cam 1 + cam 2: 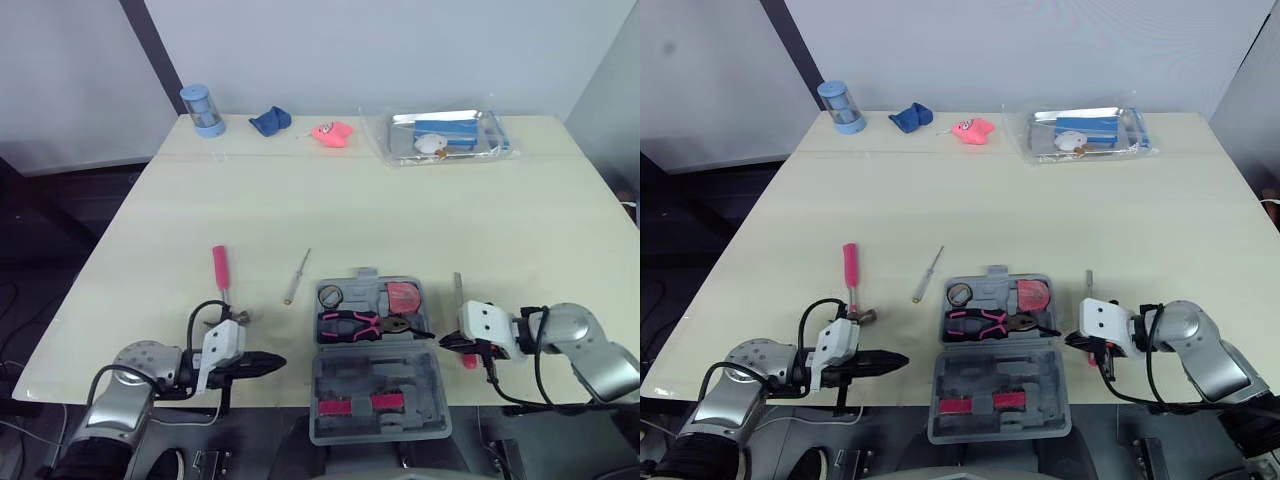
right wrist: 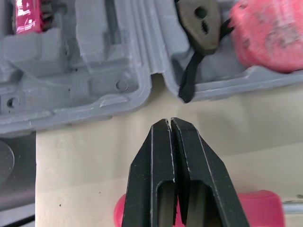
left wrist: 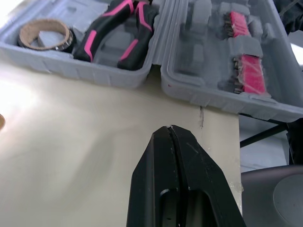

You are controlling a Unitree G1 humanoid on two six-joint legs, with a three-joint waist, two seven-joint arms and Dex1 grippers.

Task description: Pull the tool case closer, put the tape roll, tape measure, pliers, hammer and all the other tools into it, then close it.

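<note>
The open case [image 1: 380,432] lies at the worktop's [image 1: 200,200] near edge, between both grippers. The left gripper [image 1: 276,362] points at its left side, jaws pressed together, empty. The right gripper [image 1: 445,343] points at its right side, jaws likewise closed on nothing, above a red-handled tool [image 1: 469,360]. Tape roll [image 1: 331,296], pliers [image 1: 352,324] and tape measure [image 1: 404,297] sit inside. Farther off lie the hammer [image 1: 219,268] and a thin screwdriver [image 1: 297,276].

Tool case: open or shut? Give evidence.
Open: the tool case lies spread in two halves, pliers and tape roll visible inside.
</note>
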